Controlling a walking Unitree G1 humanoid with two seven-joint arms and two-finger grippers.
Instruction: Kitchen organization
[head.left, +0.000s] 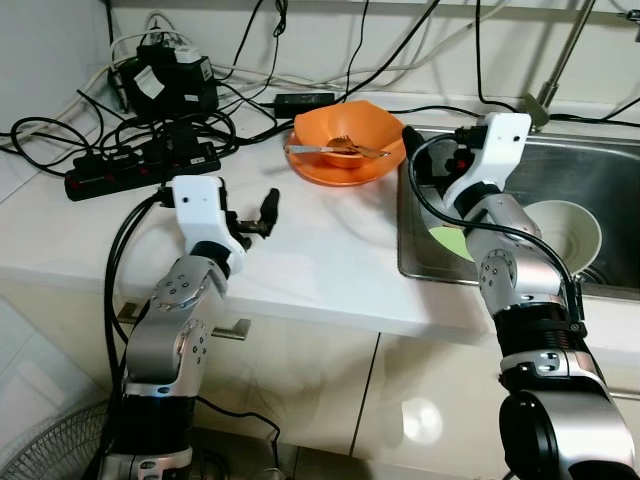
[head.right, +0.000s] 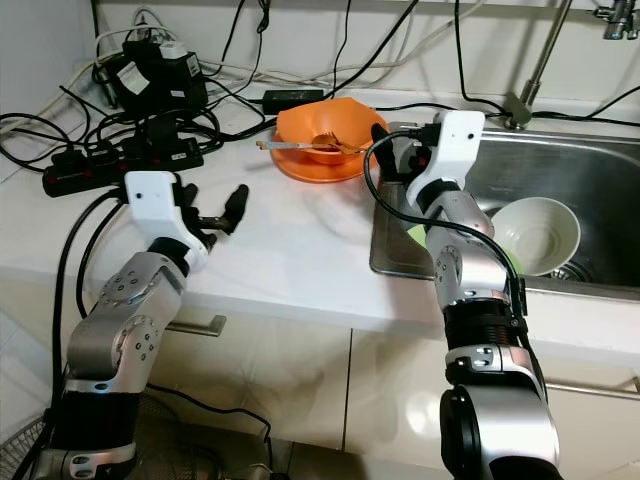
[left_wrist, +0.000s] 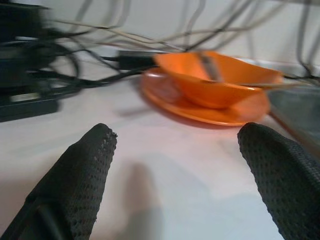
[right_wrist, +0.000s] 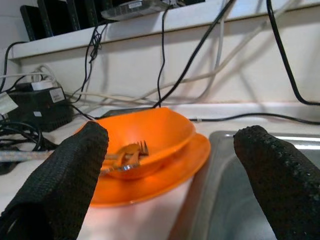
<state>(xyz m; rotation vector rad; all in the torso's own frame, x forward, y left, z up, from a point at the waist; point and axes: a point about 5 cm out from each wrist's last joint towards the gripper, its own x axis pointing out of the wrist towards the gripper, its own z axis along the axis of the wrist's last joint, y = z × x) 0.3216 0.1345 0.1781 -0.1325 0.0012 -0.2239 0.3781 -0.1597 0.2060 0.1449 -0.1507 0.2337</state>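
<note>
Upper centre of frame: one orange bowl (head.left: 345, 135) nested on one orange plate (head.left: 340, 168), one fork (right_wrist: 131, 149) and one spoon (head.left: 318, 149) inside. Right gripper (right_wrist: 167, 175) wide, just short; left gripper (head.left: 262, 215) wide, lower left. Best approached level, gripping the rim, utensils kept steady. One white bowl (head.left: 565, 232) in sink (head.left: 600, 170).

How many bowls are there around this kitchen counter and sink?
2. An orange bowl sits on an orange plate on the counter, with cutlery resting in it. A white bowl lies tilted in the sink. The right arm may hide more in the sink.
</note>
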